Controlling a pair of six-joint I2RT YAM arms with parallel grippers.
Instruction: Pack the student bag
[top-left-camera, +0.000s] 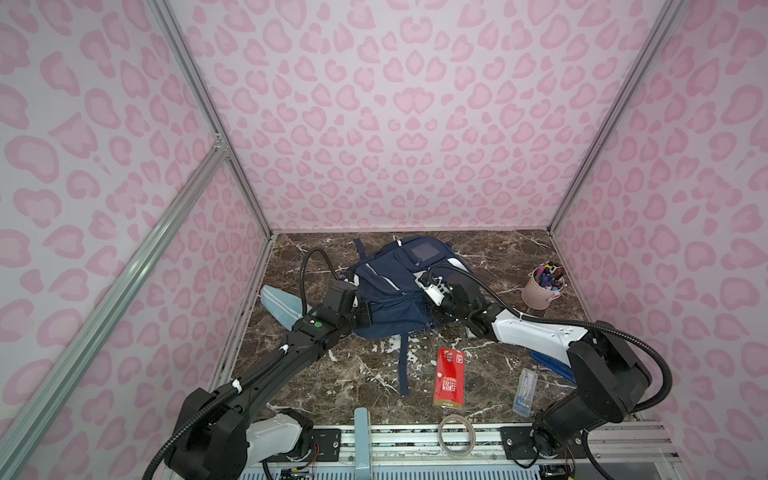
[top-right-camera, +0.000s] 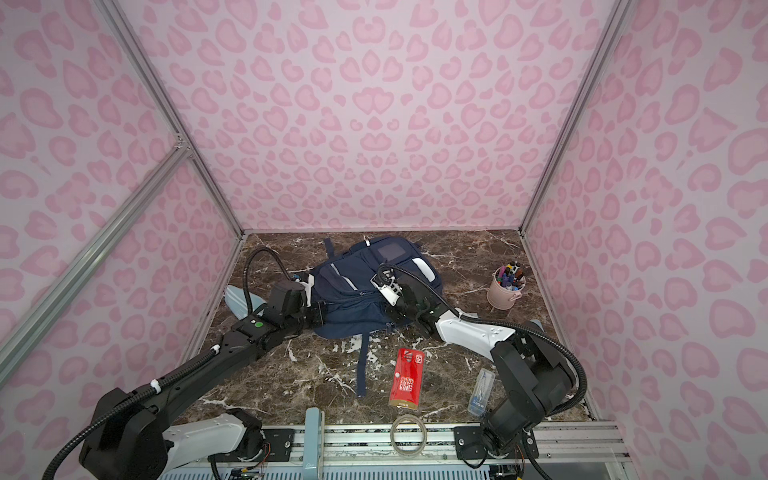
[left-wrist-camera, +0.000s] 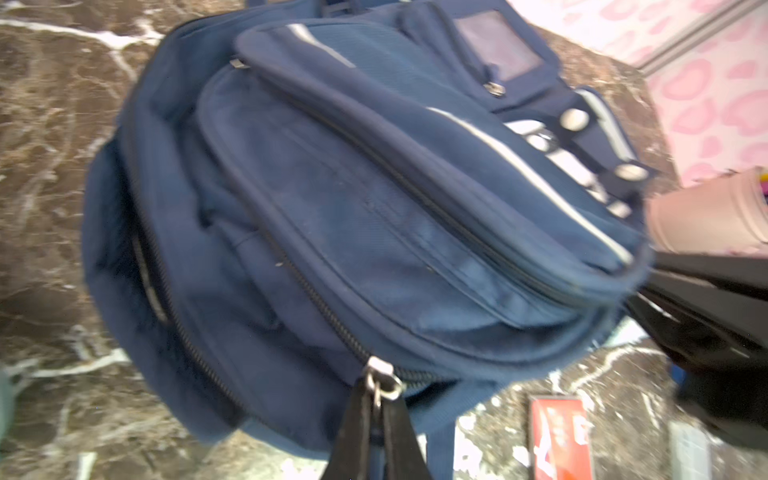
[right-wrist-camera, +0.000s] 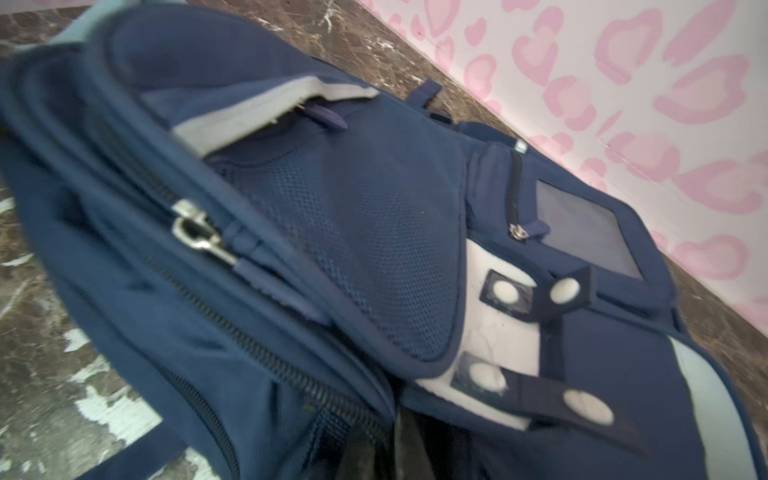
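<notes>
The student bag (top-left-camera: 390, 286) (top-right-camera: 353, 291), navy blue with white stripes, lies flat at the back middle of the marble table in both top views. My left gripper (top-left-camera: 364, 316) (left-wrist-camera: 376, 405) is at its near left edge, shut on a metal zipper pull (left-wrist-camera: 384, 384) of the main zip. My right gripper (top-left-camera: 435, 311) (right-wrist-camera: 382, 449) presses into the bag's near right side, beside the mesh pocket (right-wrist-camera: 374, 257). Its fingertips are buried in folds of fabric, so their gap is hidden. A second zipper pull (right-wrist-camera: 199, 235) lies loose nearby.
A pink cup of pens (top-left-camera: 540, 291) stands at back right. A red packet (top-left-camera: 449, 376), a clear compass case (top-left-camera: 525, 390) and a tape ring (top-left-camera: 457, 434) lie near the front. A light-blue pouch (top-left-camera: 282, 305) lies left, and a bag strap (top-left-camera: 403, 365) trails forward.
</notes>
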